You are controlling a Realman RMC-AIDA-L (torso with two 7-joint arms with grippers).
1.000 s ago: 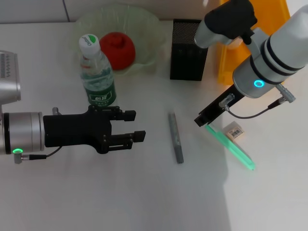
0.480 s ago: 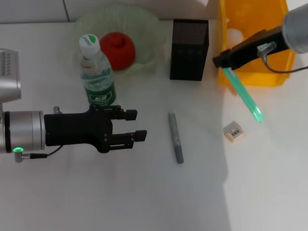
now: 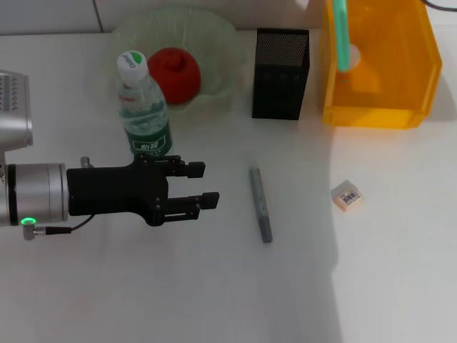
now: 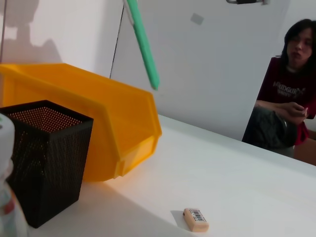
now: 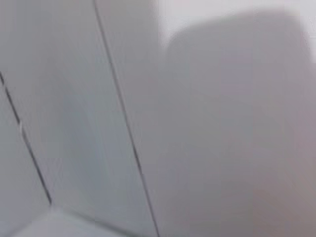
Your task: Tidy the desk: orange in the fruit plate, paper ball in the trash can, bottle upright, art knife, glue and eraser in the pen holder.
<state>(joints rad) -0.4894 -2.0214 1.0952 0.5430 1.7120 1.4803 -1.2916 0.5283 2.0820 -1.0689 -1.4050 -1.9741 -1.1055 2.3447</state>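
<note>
My left gripper (image 3: 202, 186) is open and empty, low over the table just in front of the upright bottle (image 3: 143, 107). The orange (image 3: 173, 71) lies in the fruit plate (image 3: 218, 39). The glue (image 3: 341, 36) hangs in the air over the trash can (image 3: 378, 107), its upper end past the picture's top edge; it also shows in the left wrist view (image 4: 143, 44). My right gripper is out of view. A white bit, probably the paper ball (image 3: 355, 53), lies in the trash can. The eraser (image 3: 348, 195) and the grey art knife (image 3: 261, 204) lie on the table. The pen holder (image 3: 280, 71) stands left of the trash can.
A person (image 4: 289, 84) sits beyond the table's far edge in the left wrist view. The right wrist view shows only blurred grey wall.
My right arm lifted the glue off the table by the eraser, carried it up and back over the trash can, and left the head view. My left gripper stayed put.
</note>
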